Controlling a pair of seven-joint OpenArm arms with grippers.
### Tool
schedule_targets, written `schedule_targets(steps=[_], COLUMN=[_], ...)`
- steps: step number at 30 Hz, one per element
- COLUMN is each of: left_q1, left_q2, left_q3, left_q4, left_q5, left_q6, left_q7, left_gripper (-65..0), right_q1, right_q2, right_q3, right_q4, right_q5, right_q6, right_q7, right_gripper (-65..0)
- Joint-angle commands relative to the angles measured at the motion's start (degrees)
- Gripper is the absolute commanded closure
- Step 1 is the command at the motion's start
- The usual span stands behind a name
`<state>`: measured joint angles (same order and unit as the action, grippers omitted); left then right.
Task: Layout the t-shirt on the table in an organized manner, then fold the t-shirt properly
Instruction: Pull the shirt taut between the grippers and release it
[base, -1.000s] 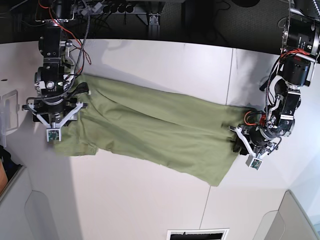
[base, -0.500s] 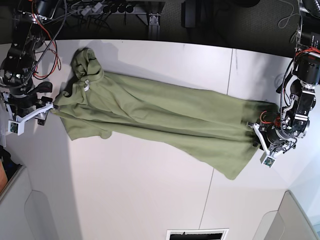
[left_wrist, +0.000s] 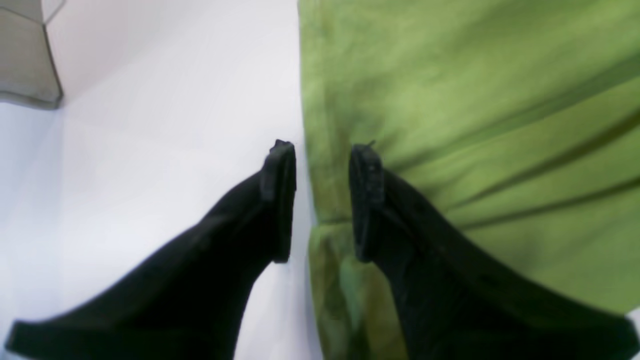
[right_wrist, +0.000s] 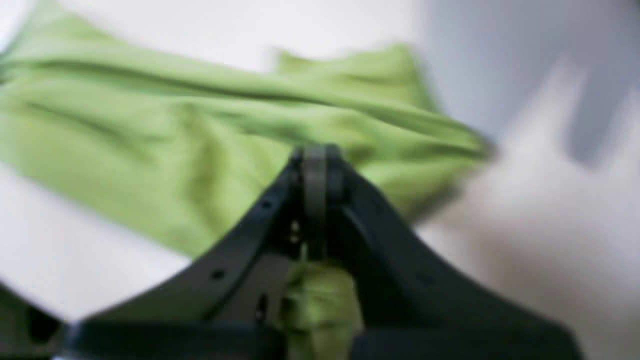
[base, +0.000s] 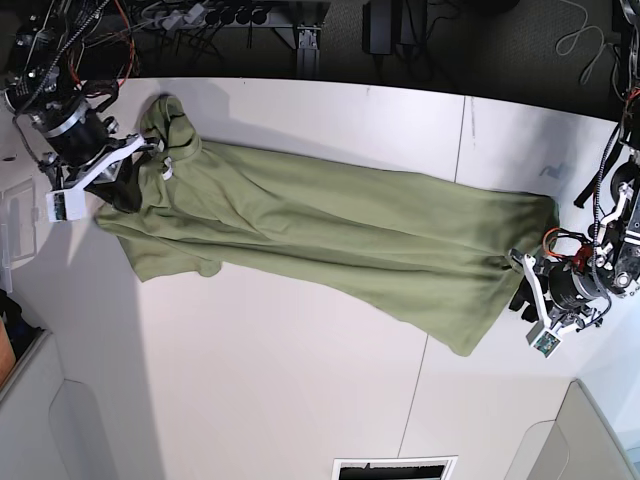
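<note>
The olive-green t-shirt (base: 320, 235) lies stretched in a long band across the white table (base: 300, 400), its neck and white tag (base: 170, 165) at the upper left and its hem at the right. My right gripper (base: 133, 175) is at the neck end. In the right wrist view, which is blurred, the right gripper (right_wrist: 315, 150) is shut with t-shirt (right_wrist: 150, 125) cloth bunched behind its tips. My left gripper (base: 520, 282) is at the hem. The left wrist view shows the left gripper (left_wrist: 324, 147) with its tips a gap apart, straddling the edge of the t-shirt (left_wrist: 475, 100), which is below its fingers.
Grey bins stand at the near left corner (base: 40, 420) and near right corner (base: 595, 440), one also showing as a grey bin corner (left_wrist: 25, 55). A white slot (base: 395, 468) sits at the front edge. Cables (base: 180, 20) run along the back edge. A dark seam (base: 460, 150) crosses the table.
My right gripper has swung from the left edge up to the neck end and shut above the cloth. My left gripper moved further right, drawing the hem with it.
</note>
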<state>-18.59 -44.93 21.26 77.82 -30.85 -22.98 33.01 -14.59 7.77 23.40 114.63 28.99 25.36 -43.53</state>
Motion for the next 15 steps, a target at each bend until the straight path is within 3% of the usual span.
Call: schedule_targets(steps=[1, 7, 12, 15], left_q1=[-1.2, -0.3, 2.7, 3.3], left_q2=[-0.9, 2.0, 5.4, 8.6], left_q3=[-0.6, -0.6, -0.6, -0.6], left_q4=[0.8, 0.7, 0.2, -2.8], left_q5=[-0.3, -0.7, -0.3, 2.9], left_q6=[-0.4, -0.4, -0.5, -0.8], left_q7=[-1.0, -1.0, -1.2, -3.3], left_gripper=[-21.5, -21.5, -21.5, -21.5], right_q1=[0.2, 3.0, 8.9, 14.3], right_q2=[-0.5, -1.4, -1.3, -1.1], right_q3=[0.1, -0.4, -0.7, -0.7], right_q4=[0.8, -4.2, -16.3, -25.6], right_q5=[1.1, -4.5, -7.1, -8.0], right_q6=[1.9, 2.4, 2.4, 2.5], right_q7=[1.6, 6.9, 7.9, 8.0], right_gripper=[0.0, 0.0, 0.0, 0.0])
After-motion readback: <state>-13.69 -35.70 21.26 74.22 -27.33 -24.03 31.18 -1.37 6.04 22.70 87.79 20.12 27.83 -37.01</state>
